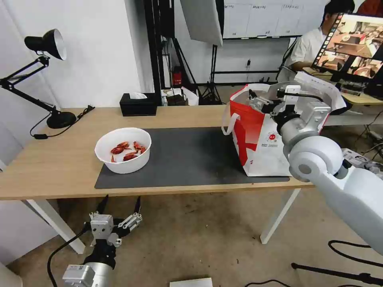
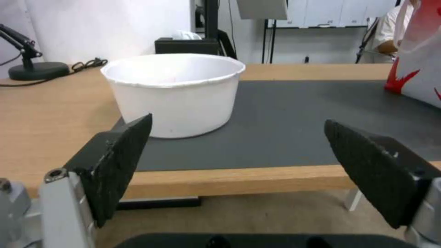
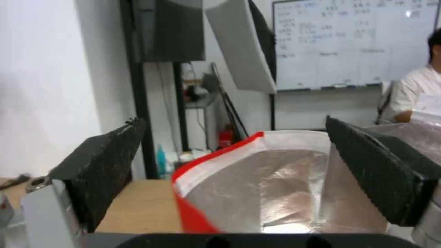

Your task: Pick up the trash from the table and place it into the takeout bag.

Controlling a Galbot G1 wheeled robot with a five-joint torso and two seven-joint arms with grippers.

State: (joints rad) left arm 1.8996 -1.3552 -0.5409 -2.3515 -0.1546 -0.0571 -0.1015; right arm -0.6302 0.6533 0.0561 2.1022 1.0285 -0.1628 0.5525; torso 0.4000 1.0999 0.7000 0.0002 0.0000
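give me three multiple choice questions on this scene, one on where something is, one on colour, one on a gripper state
1. Where does the white bowl stand?
A. on the left end of the dark mat
B. inside the takeout bag
C. on the floor

2. What colour are the shells in the bowl?
A. green
B. red
C. blue

3. How is the left gripper?
A. shut on the bowl
B. shut on nothing
C. open, below the table's front edge

Answers:
1 A, the head view shows the bowl on that end of the mat, with the takeout bag at the mat's other end.
2 B, red pieces lie inside it.
3 C, the left wrist view shows its fingers spread wide, short of the bowl.
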